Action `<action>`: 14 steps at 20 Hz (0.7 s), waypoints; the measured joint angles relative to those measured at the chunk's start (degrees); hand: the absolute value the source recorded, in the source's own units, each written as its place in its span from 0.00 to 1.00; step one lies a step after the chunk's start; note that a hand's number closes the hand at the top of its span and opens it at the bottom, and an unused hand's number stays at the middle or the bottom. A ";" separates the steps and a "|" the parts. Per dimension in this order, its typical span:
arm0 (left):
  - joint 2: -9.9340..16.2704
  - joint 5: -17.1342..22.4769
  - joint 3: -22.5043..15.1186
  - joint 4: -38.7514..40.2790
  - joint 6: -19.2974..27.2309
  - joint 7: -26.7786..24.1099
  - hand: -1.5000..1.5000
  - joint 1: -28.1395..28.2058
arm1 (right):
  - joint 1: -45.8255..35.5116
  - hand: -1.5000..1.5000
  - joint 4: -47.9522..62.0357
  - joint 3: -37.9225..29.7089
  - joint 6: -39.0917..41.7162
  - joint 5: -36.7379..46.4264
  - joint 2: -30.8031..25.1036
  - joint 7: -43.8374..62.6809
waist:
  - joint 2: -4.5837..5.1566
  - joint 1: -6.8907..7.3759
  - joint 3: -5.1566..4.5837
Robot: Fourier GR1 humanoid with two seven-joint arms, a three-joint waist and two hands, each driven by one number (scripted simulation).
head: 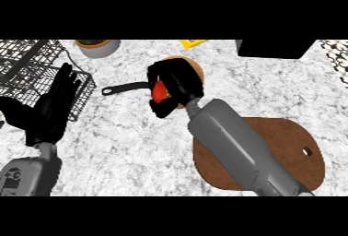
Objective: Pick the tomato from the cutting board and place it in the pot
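Observation:
My right hand (175, 83) hovers at the upper middle, its fingers curled round the red tomato (159, 91), which shows between thumb and fingers. Beneath the hand lies the pot (193, 66), mostly hidden; only its tan rim and a black handle (124, 88) sticking out to the left are seen. The brown round cutting board (285, 147) lies at the lower right, partly under my right forearm, with nothing visible on it. My left hand (51, 110) stays open at the left edge, fingers up.
A black wire rack (27, 64) stands at the upper left, just behind my left hand. A grey bowl (98, 47) sits at the back, a yellow item (194, 42) and a dark box (275, 48) further right.

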 measured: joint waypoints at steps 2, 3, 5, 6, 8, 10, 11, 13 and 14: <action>-0.03 -0.10 -0.02 0.23 0.10 0.13 0.50 -0.32 | -2.21 1.00 -3.37 1.15 -4.05 -0.23 0.08 7.10 | 0.06 -0.11 -0.03; -0.02 -0.22 -0.06 0.47 0.06 -0.06 0.50 -0.44 | -3.10 1.00 -4.95 2.24 -6.26 -0.24 0.11 10.75 | 0.22 -0.10 -0.04; 0.35 -0.06 0.29 0.52 -0.21 -0.07 0.50 -0.66 | -5.69 1.00 -7.47 4.63 -9.76 0.73 0.15 18.74 | 0.38 -0.08 -0.08; 0.36 -0.23 0.35 0.65 0.00 -0.02 0.50 -1.09 | -7.21 1.00 -8.49 5.85 -11.01 1.16 0.16 23.09 | 0.55 -0.24 -0.09; 0.57 -0.15 0.62 0.48 -0.26 -0.58 0.50 -0.88 | -9.86 1.00 -10.82 8.57 -13.45 2.03 0.18 31.73 | 0.81 -0.45 -0.09; 0.40 -0.27 0.61 0.21 -0.24 -1.03 0.50 -0.57 | -12.84 1.00 -12.29 11.29 -15.49 2.77 0.16 39.60 | 1.23 -0.65 -0.06; 0.46 -0.24 0.88 0.53 -0.28 -1.33 0.50 -0.82 | -14.80 1.00 -12.87 12.39 -15.88 2.57 0.13 42.81 | 1.44 -0.69 -0.06; 0.39 -0.19 1.15 0.13 0.02 -0.86 0.50 -1.24 | -16.94 1.00 -12.89 14.38 -17.64 2.47 0.06 46.94 | 1.78 -0.89 -0.03; 0.33 -0.16 1.23 -0.10 -0.15 -1.34 0.50 -0.59 | -17.92 1.00 -12.68 15.30 -18.17 2.57 0.01 48.32 | 1.91 -0.99 -0.01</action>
